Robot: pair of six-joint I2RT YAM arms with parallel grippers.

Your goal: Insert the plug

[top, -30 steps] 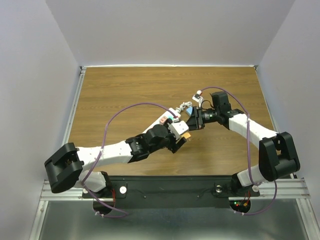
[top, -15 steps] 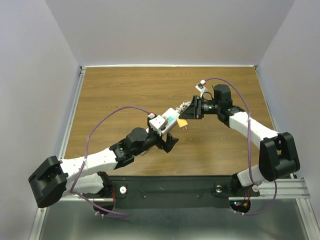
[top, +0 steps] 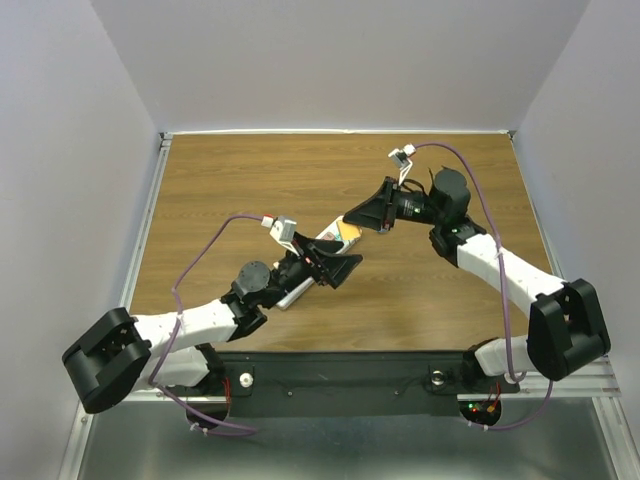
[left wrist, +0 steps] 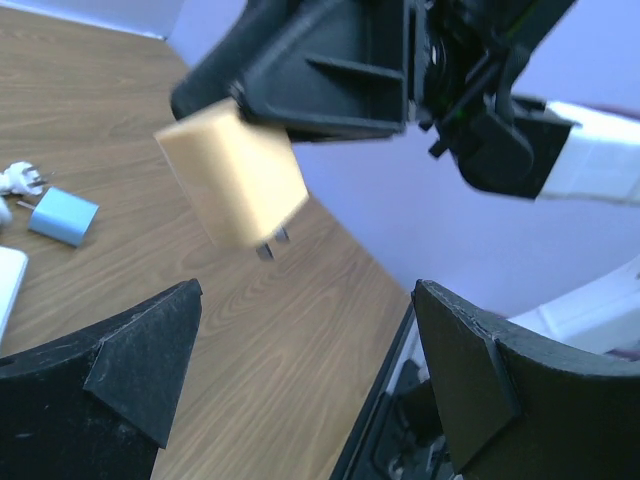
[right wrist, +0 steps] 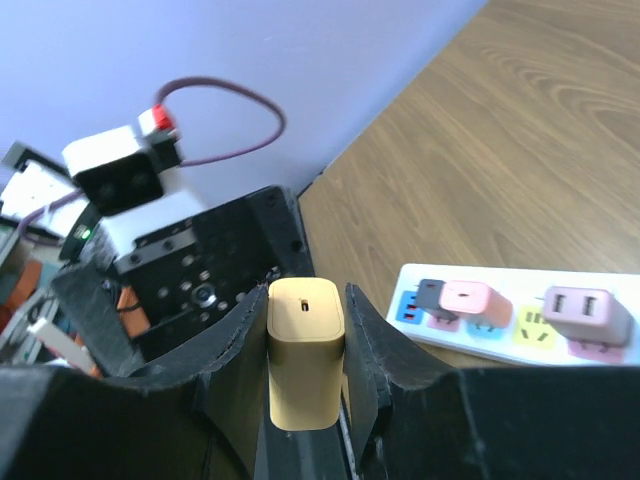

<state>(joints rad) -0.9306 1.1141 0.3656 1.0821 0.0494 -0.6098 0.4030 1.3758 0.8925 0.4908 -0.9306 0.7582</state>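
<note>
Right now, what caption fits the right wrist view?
Right tool grips a tan plug; a white power strip carrying pink adapters lies on the table beyond.

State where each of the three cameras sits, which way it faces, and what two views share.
Top external: above and behind the robot, looking down on the table; both arms show, with left tool and right tool.
Left wrist: on the left arm, looking past its open tool at the yellow plug held by the right tool.
Right wrist: on the right arm, looking along its tool, shut on the plug, toward the power strip.
Shared: both wrist views show the plug.
</note>
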